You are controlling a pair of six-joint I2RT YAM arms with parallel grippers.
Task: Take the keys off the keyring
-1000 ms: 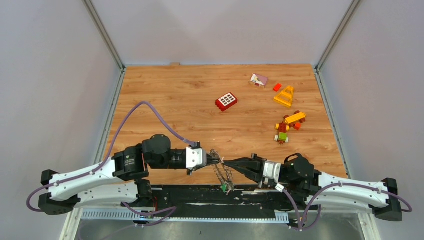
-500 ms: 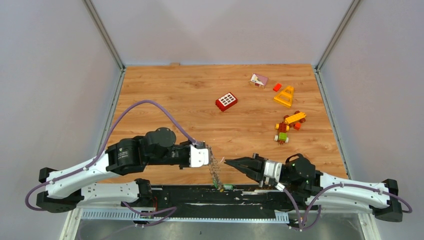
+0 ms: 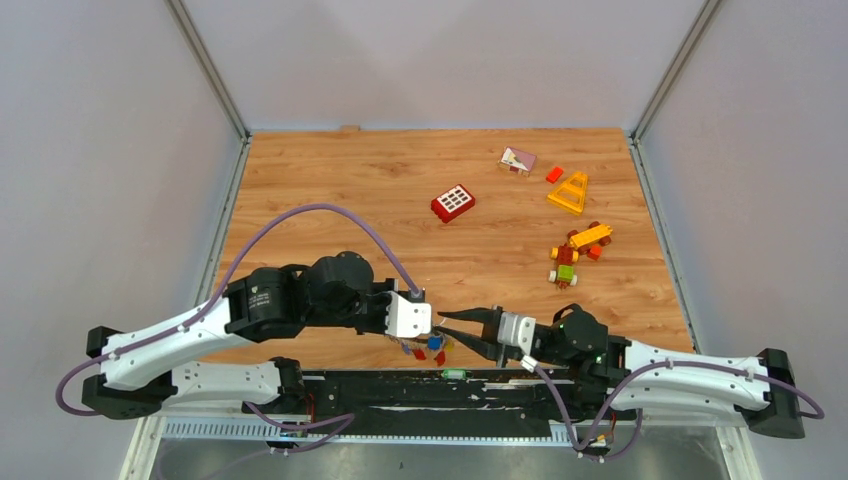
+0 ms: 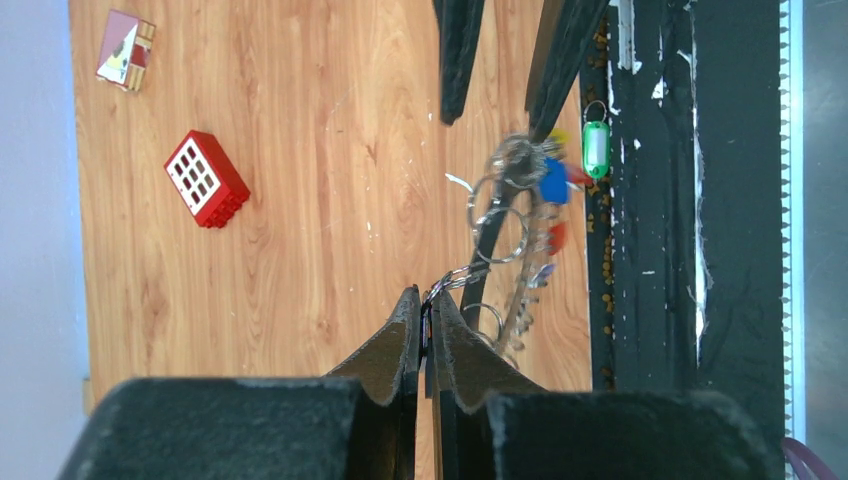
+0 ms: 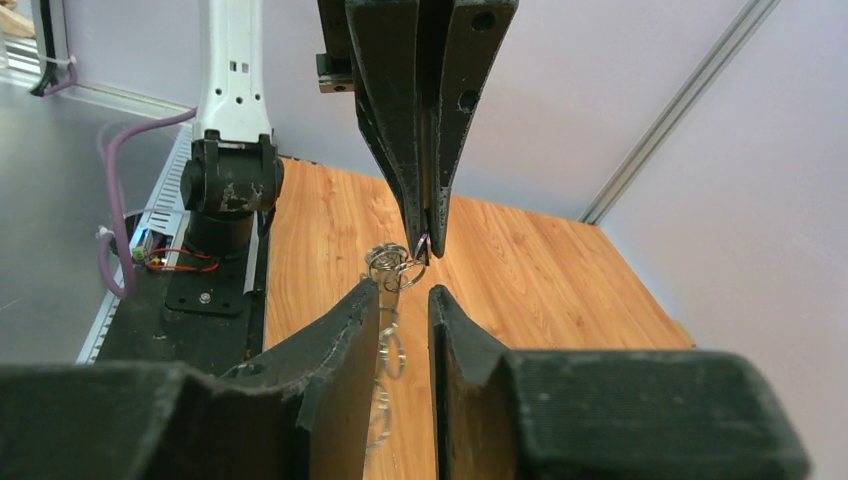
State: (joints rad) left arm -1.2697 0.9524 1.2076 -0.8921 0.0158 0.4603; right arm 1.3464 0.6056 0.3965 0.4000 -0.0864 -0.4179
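Note:
The keyring [image 4: 503, 216], a cluster of metal rings, hangs from my left gripper [image 4: 427, 297], which is shut on one small ring. Its keys [image 4: 553, 186] dangle from it, some with blue or red heads. From above the bunch [image 3: 431, 346] hangs near the table's front edge, under the left gripper [image 3: 428, 322]. My right gripper [image 5: 404, 294] is open, its fingers [image 5: 363, 305] either side of the hanging rings [image 5: 386, 345] without pinching them. In the top view the right gripper [image 3: 446, 327] faces the left one closely.
A green key tag [image 4: 595, 148] lies on the black base strip [image 3: 520, 385]. A red brick [image 3: 453, 203] sits mid-table. A pink and white brick [image 3: 517, 160], a yellow triangle piece [image 3: 569, 193] and a small brick vehicle [image 3: 572, 255] lie at the back right.
The right gripper has opened and let go of the bunch. The left gripper has turned and the keyring now hangs from it alone. The right arm has moved left.

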